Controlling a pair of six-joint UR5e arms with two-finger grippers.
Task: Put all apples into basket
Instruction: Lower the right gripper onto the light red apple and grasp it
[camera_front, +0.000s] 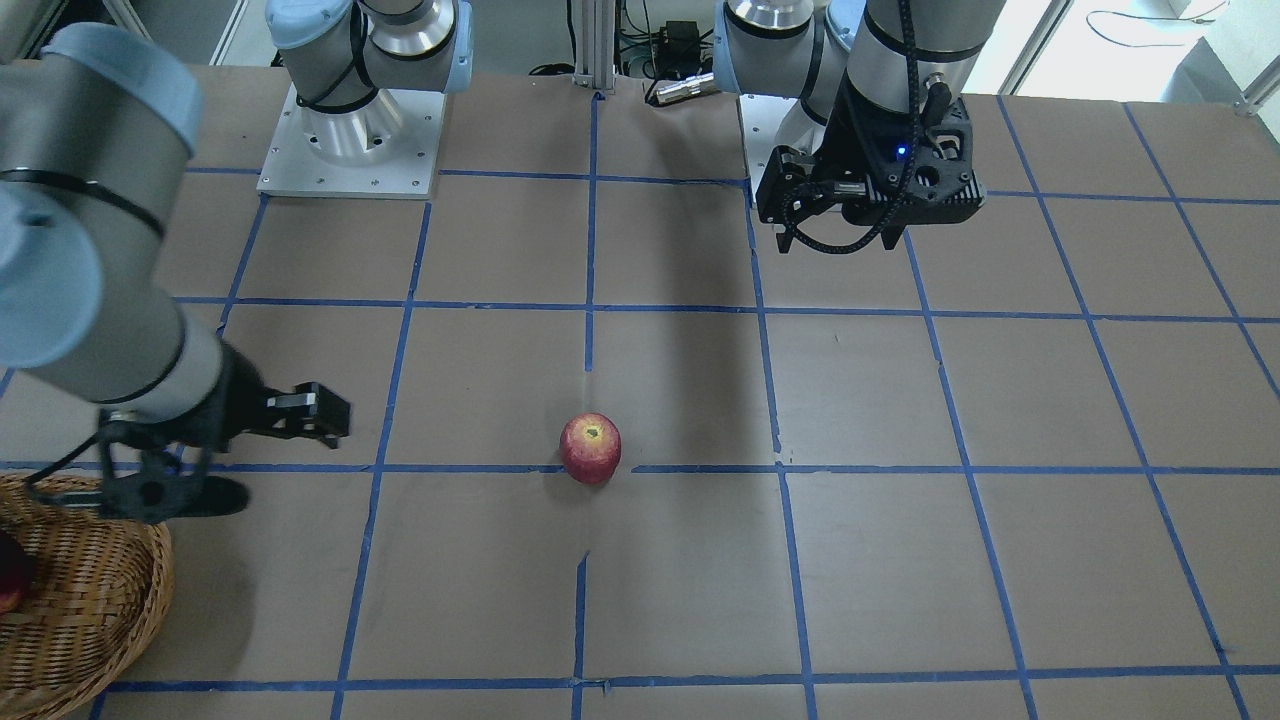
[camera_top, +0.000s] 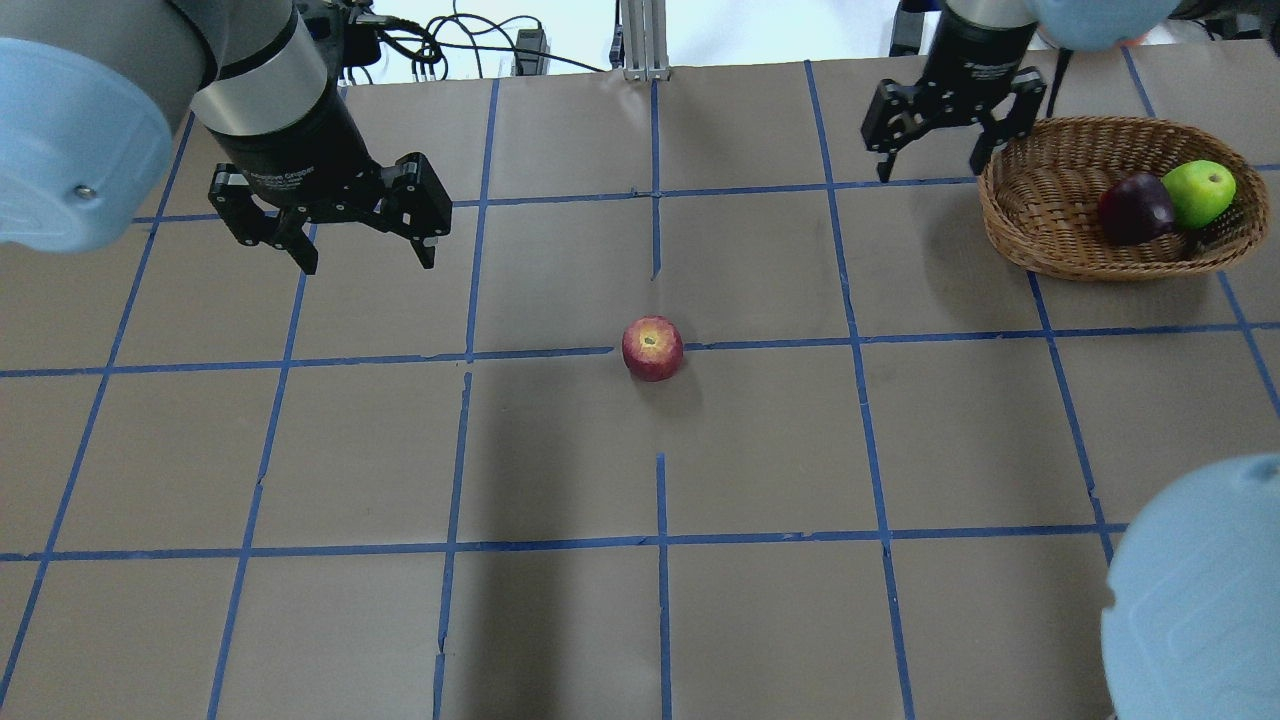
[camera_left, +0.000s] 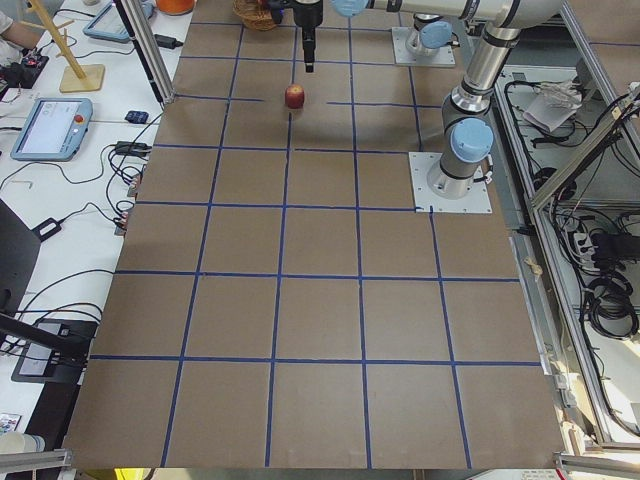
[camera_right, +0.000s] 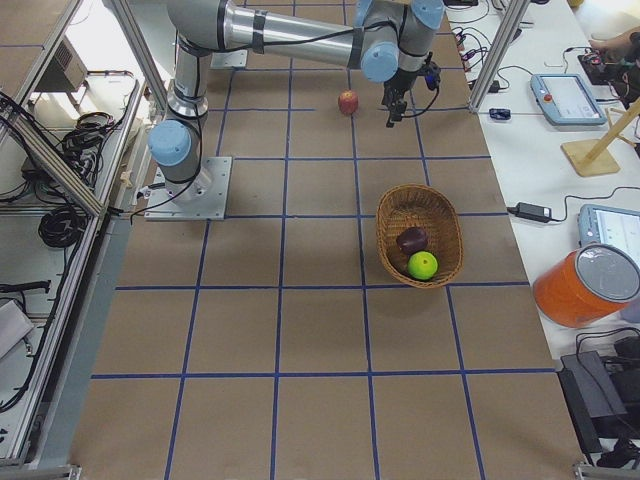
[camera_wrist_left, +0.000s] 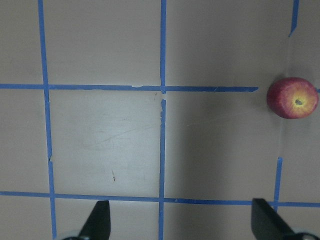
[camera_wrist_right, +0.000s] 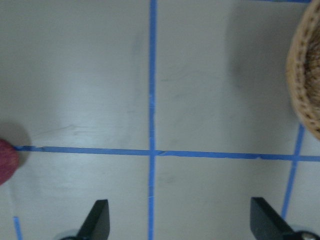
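Note:
The lighter red apple (camera_top: 652, 348) with a yellowish stem end stands alone on the table's middle; it also shows in the front view (camera_front: 590, 448) and the left wrist view (camera_wrist_left: 292, 97). The lime-green apple (camera_top: 1198, 193) and the maroon apple (camera_top: 1135, 208) lie side by side in the wicker basket (camera_top: 1040, 240) at the far right. My left gripper (camera_top: 360, 255) is open and empty, above the table to the far left of the red apple. My right gripper (camera_top: 930, 170) is open and empty, just left of the basket's rim.
The table (camera_top: 760, 620) is brown paper with a grid of blue tape lines. The arm bases (camera_front: 350, 140) stand at the robot's edge. Tablets, cables and an orange container (camera_right: 585, 285) lie on the side bench beyond the table.

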